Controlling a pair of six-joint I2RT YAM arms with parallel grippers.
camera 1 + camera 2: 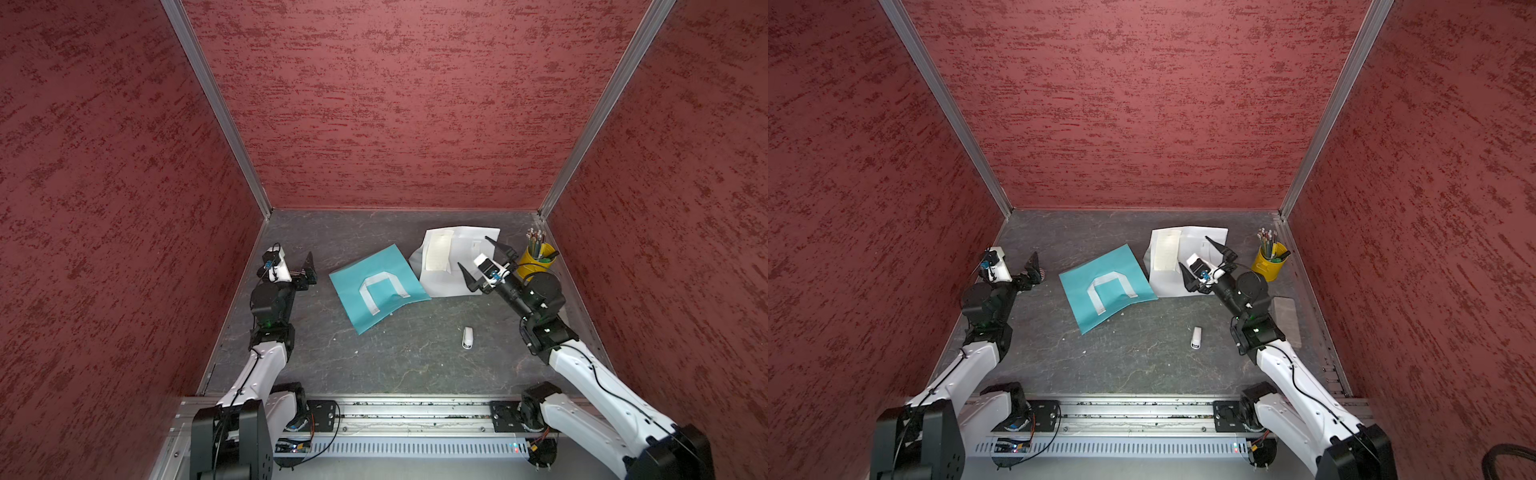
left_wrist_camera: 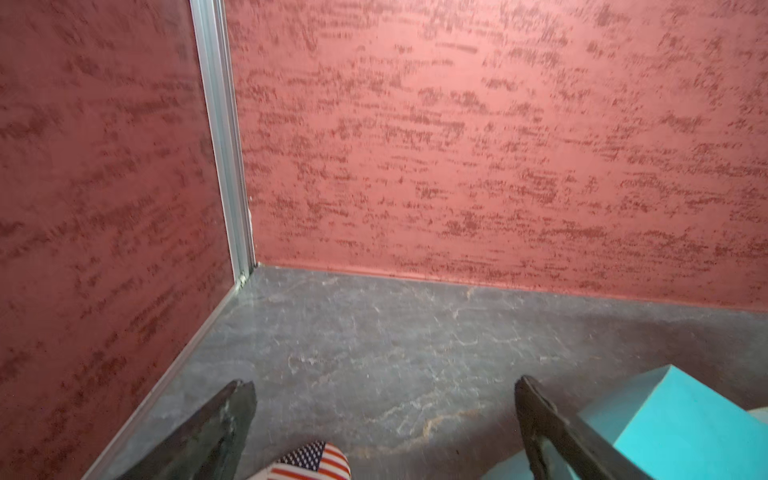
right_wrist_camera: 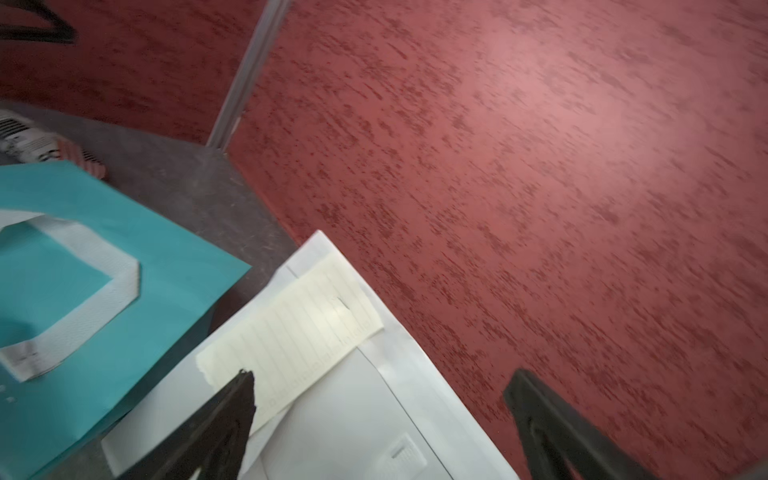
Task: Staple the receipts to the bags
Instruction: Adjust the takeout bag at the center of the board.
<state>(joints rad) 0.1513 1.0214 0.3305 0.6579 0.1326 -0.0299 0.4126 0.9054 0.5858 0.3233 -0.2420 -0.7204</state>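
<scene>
In both top views the teal bag point(image 1: 376, 266) point(image 1: 1106, 266) lies flat mid-table, its white strap handle point(image 1: 380, 291) folded on top. Right of it lies the larger white bag point(image 1: 455, 272) point(image 1: 1187, 239), with one pale receipt point(image 1: 438, 251) point(image 3: 299, 328) resting lengthwise on it. My right gripper point(image 1: 473, 250) point(image 3: 382, 374) hovers open over the white bag beside the receipt, holding nothing. My left gripper point(image 1: 308, 270) point(image 2: 384, 390) stands open and empty near the left wall, just left of the teal bag's corner point(image 2: 673, 419). A small white stapler point(image 1: 467, 337) point(image 1: 1196, 337) lies alone nearer the front.
A yellow cup of pencils point(image 1: 536, 259) stands at the back right by the wall. A grey block point(image 1: 1285, 320) lies beside the right arm. A flag-patterned object point(image 2: 316, 459) sits under the left gripper. Red walls close in three sides.
</scene>
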